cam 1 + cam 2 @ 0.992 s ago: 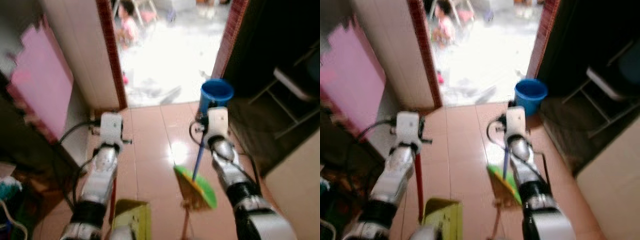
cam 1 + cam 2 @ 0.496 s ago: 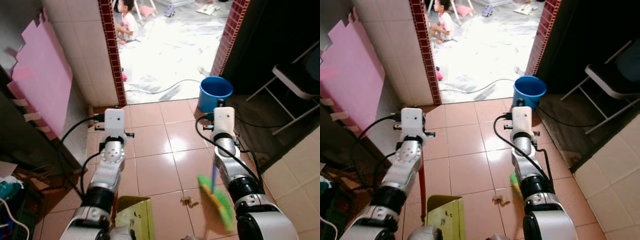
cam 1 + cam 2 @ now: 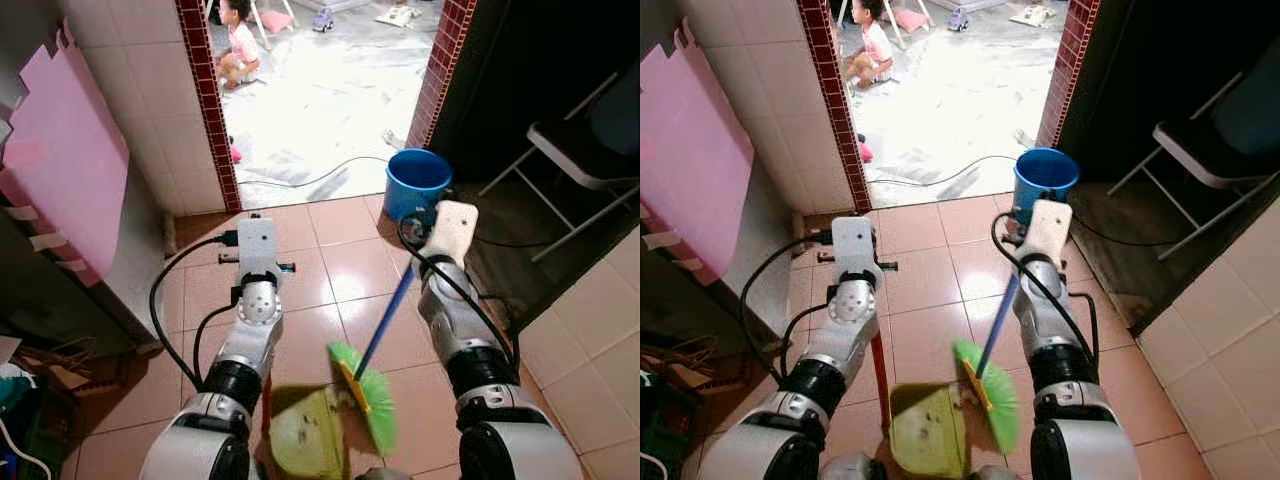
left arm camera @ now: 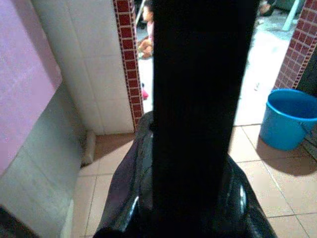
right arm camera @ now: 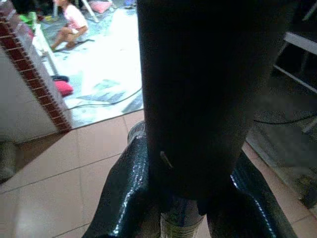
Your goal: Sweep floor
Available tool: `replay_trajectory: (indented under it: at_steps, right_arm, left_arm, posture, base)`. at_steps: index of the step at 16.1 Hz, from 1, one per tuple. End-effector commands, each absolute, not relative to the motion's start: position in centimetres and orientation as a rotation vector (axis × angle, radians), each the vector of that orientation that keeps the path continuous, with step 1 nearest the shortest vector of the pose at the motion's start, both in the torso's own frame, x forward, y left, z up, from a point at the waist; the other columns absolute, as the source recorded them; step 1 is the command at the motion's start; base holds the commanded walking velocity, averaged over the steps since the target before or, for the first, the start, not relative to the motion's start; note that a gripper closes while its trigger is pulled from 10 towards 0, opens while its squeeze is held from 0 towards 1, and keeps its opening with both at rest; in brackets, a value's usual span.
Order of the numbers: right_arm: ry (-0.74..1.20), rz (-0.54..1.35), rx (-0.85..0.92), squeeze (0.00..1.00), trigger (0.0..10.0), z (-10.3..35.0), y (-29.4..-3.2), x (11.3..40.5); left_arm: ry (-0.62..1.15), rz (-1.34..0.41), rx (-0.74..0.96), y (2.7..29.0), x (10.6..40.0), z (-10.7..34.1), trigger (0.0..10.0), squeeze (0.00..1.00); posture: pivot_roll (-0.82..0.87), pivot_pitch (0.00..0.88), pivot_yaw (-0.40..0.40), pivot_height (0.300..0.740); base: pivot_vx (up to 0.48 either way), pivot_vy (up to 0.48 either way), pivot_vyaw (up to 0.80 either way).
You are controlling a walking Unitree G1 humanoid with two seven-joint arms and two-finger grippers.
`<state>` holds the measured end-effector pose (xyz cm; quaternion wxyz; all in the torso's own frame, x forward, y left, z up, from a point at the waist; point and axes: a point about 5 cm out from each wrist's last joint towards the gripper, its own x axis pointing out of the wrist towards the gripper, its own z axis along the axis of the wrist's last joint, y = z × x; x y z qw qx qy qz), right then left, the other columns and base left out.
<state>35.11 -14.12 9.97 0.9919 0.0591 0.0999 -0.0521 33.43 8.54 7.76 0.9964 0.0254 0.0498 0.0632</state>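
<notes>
Broom [image 3: 992,395]: blue handle, fanned green bristle head with a yellow-orange band where the handle joins. The head sits low over the terracotta tile floor [image 3: 930,290], just right of the dustpan [image 3: 928,432] and touching or overlapping its edge. The handle slopes up and away toward the right arm.

Dustpan: yellow-green, blurred, with a red handle [image 3: 880,375] rising along the left arm. It lies on the floor between the two arms, close to the robot.

Right gripper [image 5: 188,208]: the fingers are pinched around the blue broom handle, whose top shows between the glossy black pads in the right wrist view.

Left gripper [image 4: 190,198]: the view along it is blocked by a broad dark shape, the dustpan handle seen end-on; the fingers are pressed around it. The red dustpan handle runs toward this arm.

Surroundings: blue bucket [image 3: 417,181] by the doorway, beyond the right arm. A cable [image 3: 310,180] runs across the bright floor outside. A person [image 3: 236,45] sits out there. Pink board [image 3: 60,170] leans at left; folding chair [image 3: 580,150] at right.
</notes>
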Motion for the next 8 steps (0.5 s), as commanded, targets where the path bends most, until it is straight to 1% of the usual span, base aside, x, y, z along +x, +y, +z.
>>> replay_trajectory:
  at_steps: [1,4,6,8]
  right_arm:
    - [0.164,-0.036,0.14,0.0,10.0,11.7,-12.9,35.8]
    - [0.154,0.023,0.184,0.0,10.0,13.0,-11.8,36.1]
    - [0.179,0.055,0.226,0.0,10.0,13.1,-11.5,36.0]
    - [0.316,0.174,0.393,0.0,10.0,12.8,-10.2,35.6]
  left_arm:
    - [0.088,0.132,0.062,8.5,33.8,8.1,10.0,0.0]
    - [0.09,0.166,0.096,8.5,34.0,7.9,10.0,0.0]
    - [0.085,0.18,0.129,8.4,34.1,8.0,10.0,0.0]
    - [0.085,0.182,0.121,8.2,34.2,8.1,10.0,0.0]
  posture:
    - [-0.13,0.0,-0.013,0.74]
    - [-0.13,0.0,-0.008,0.74]
    - [-0.13,0.0,-0.009,0.74]
    - [-0.14,0.0,-0.013,0.74]
  base:
    - [0.0,0.0,0.0]
    - [0.0,0.0,0.0]
    - [0.0,0.0,0.0]
    - [0.0,0.0,0.0]
